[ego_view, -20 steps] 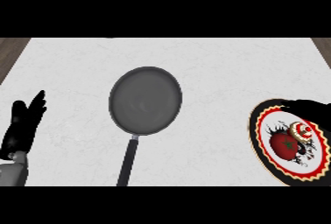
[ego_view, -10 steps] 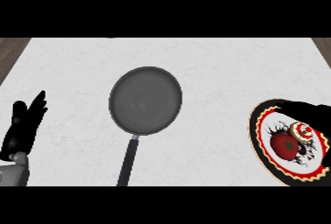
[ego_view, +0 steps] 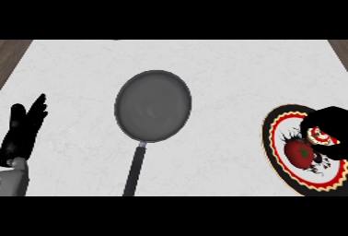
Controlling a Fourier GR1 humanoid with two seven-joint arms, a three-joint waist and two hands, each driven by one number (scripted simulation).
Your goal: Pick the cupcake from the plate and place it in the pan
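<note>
The right hand has moved further over the plate since the earlier frames: the left hand, the pan and the plate sit where they did a second ago.

Taking the pan (ego_view: 153, 109) as the landmark, its long black handle (ego_view: 135, 169) runs down from the bowl toward the near edge of the worktop (ego_view: 231, 73), tilted slightly to the left. The bowl itself is dark grey, round and holds nothing.

Well to the left of the handle, at the view's left edge, the left hand (ego_view: 20, 133) rests above its grey forearm, fingers straight and pointing up and away, apart from everything on the worktop.

Well to the right of the pan, at the view's right edge, lies the plate (ego_view: 275, 152), dark-rimmed with a scalloped cream and red border and a white middle. On it sits the cupcake (ego_view: 299, 152), seen as a red and white ringed shape, so the task's thing is on the plate and not in the pan. The right hand (ego_view: 331, 123) is over the far right part of the plate, just beyond and right of the cupcake. Its black shape covers part of the plate's rim and pattern, and the red and white ringed cupcake shows at its lower edge. Whether its fingers are spread or curled cannot be told, nor whether they touch the cupcake.

Beyond the pan the pale marbled worktop stretches to its far edge, where brown strips show at both upper corners.
</note>
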